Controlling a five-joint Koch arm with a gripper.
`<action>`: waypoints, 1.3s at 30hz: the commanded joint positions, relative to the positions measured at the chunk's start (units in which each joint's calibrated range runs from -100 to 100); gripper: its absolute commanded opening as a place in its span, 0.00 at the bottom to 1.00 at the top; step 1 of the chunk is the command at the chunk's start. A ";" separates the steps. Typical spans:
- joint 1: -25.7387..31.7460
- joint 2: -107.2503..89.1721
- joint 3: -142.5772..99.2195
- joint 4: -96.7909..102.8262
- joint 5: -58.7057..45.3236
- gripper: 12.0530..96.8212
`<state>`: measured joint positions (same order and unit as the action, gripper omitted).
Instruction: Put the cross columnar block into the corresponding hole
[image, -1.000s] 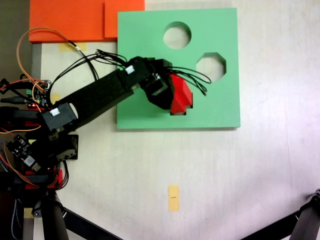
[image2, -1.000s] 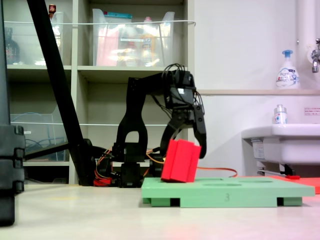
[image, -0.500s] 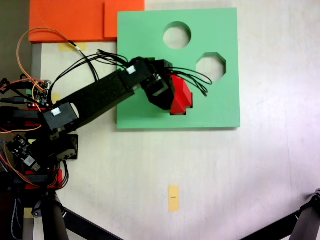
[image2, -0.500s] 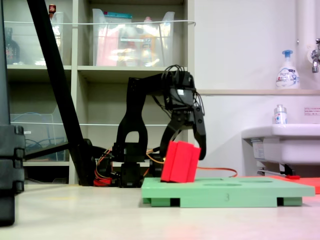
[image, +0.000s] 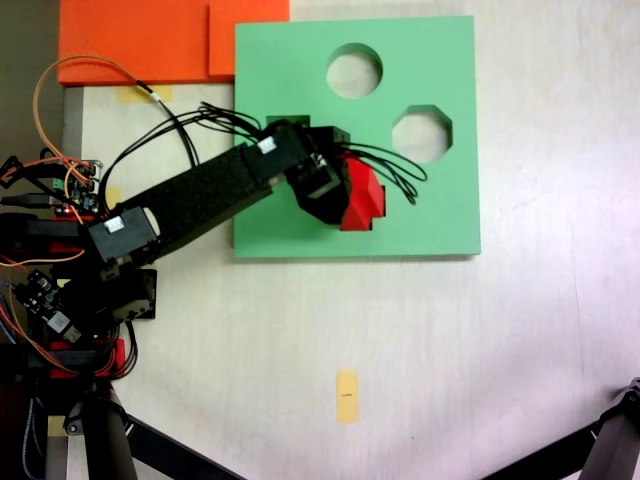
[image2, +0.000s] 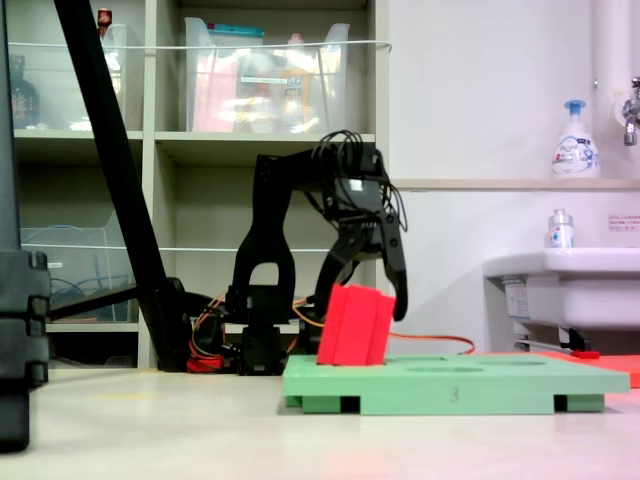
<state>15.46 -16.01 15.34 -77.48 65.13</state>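
Observation:
The red cross columnar block (image: 366, 197) stands tilted on the green foam board (image: 440, 210), near the board's lower middle. In a fixed view from the side, the block (image2: 352, 325) leans right with its foot at the board's (image2: 500, 383) top surface. My black gripper (image2: 361, 307) straddles it from above, one finger on each side, shut on it. Seen from above, the gripper (image: 340, 205) covers the block's left part. The corresponding hole is hidden under the block and gripper.
The board has a round cutout (image: 354, 70), an octagonal cutout (image: 421, 133) and a square one (image: 287, 121) partly under the arm. Orange foam sheets (image: 150, 40) lie at top left. A yellow tape mark (image: 347, 396) sits on the table. A sink (image2: 560, 285) stands at the right.
The gripper and block have shifted slightly left in the side view, and the block sits a little lower. From above, the square cutout now peeks out behind the arm.

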 joint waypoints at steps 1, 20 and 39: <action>-0.44 0.22 1.51 3.96 0.34 0.33; -1.12 5.39 -0.58 7.05 -2.10 0.39; -1.03 5.39 -4.97 9.74 -2.10 0.89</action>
<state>14.63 -8.76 9.06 -69.55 63.08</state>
